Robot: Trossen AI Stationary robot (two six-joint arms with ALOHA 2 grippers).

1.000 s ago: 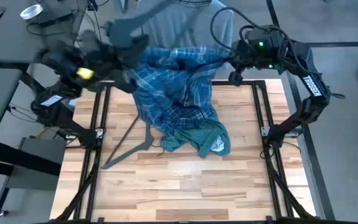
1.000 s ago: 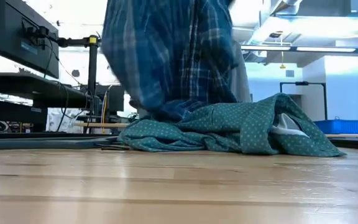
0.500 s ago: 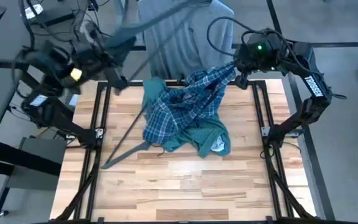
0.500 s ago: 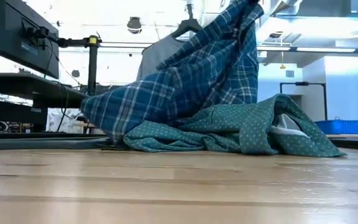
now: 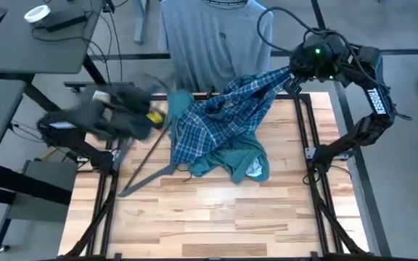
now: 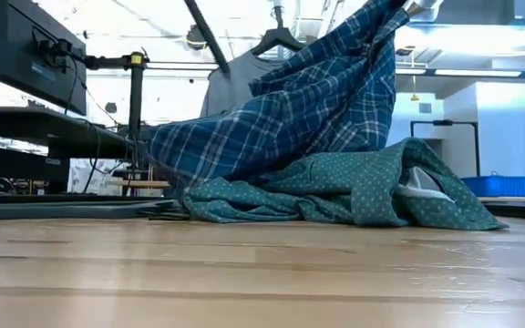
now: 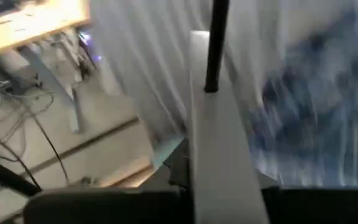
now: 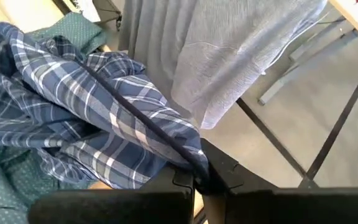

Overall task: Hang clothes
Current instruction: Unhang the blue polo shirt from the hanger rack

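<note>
Currently under inspection: one moment of a hang-clothes task.

Landmark: plaid shirt [image 5: 220, 119], lying on the counter [image 5: 216, 217] toward its far edge.
Right end effector [image 5: 290, 75]: at the shirt's far right corner, above the counter's far edge; fingers closed on a bunched fold of the plaid cloth.
Reason for hold: corner lifted so the cloth rises in a taut slope, presumably to spread it for a hanger.
Left end effector [image 5: 147, 117]: at the shirt's left edge, blurred; fingers closed on a grey hanger.
Hanger [image 5: 151, 163]: thin and dark, lying flat just left of and below the plaid shirt, partly under its hem.
Green shirt [image 5: 231, 161]: crumpled directly beneath the plaid shirt's near side, touching it; not yet lifted.
Grey tee [image 5: 212, 40]: already hung beyond the plaid shirt, past the counter's far edge.
High view only: both arms, the hanger on the counter.
Low view only: height of the raised plaid corner [image 6: 372, 36]; the grey tee's hanger [image 6: 276, 41] behind it.
Right wrist view only: pinch on the plaid fold [image 8: 179, 146], grey cloth [image 8: 241, 50] just behind.
Left wrist view: blurred; plaid cloth to one side, a grey hanger held in the gripper.
</note>
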